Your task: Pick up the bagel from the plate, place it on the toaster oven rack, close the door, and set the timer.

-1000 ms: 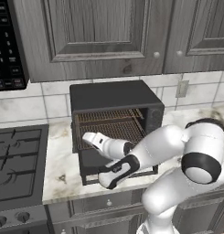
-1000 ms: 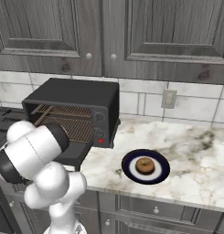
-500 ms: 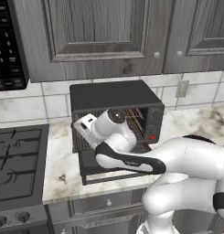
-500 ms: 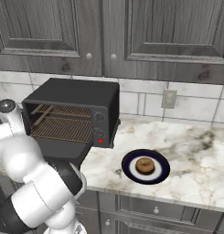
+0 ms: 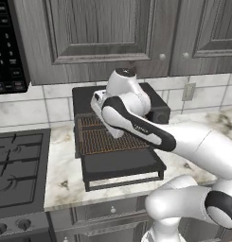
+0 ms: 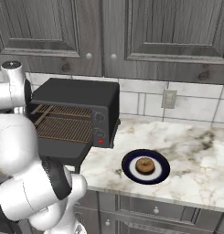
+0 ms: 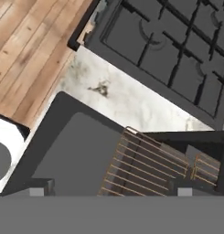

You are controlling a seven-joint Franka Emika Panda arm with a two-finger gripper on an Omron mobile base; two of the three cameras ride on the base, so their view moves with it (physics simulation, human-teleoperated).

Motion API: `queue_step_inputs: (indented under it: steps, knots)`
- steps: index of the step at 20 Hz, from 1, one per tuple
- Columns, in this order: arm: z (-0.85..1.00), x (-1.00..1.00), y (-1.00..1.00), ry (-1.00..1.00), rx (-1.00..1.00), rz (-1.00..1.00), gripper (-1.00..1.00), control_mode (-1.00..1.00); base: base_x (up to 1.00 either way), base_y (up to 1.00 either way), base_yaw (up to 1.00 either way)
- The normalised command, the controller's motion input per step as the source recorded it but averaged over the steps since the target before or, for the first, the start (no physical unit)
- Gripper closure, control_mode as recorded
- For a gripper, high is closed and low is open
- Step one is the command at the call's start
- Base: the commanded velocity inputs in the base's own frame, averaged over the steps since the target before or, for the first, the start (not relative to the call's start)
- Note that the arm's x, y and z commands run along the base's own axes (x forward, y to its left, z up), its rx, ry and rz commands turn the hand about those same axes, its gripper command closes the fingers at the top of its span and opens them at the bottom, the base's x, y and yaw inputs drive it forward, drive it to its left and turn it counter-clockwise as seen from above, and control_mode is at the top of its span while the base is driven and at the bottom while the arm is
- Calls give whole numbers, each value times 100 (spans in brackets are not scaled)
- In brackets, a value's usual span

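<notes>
Step in hand: the toaster oven (image 6: 77,116) stands with its door (image 5: 121,163) dropped flat and a rack (image 5: 110,137) drawn partly out over it; judging by this, the bagel (image 6: 144,166) has yet to be fetched, so the pick-up is the step to come.
Gripper: in the hand view the gripper (image 7: 111,192) looks down on the open door and rack; its two finger tips stand well apart at the bottom edge, spread with nothing between them.
Bagel: it lies in the middle of the plate (image 6: 130,160), on the counter (image 6: 191,155) at about 4 o'clock from the oven in the right base view, apart from the oven.
Next move: the arm likely has to swing from above the oven over to the plate, come down with the fingers spread to either side of the bagel, and close on it.
Risk: the open door reaches toward the counter's front edge, so the swing should probably pass above it.
Count: one bagel, one plate, one toaster oven, two racks, one door, one stove (image 5: 15,165), one wall socket (image 6: 168,98).
</notes>
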Motion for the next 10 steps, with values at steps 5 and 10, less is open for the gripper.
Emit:
queue_step_inputs:
  steps: [5,10]
  knots:
    - [-15,-4,-99,8,0,-61,-100,-100,0,0,0]
    - [-26,-6,-100,0,2,-60,-100,-100,0,0,0]
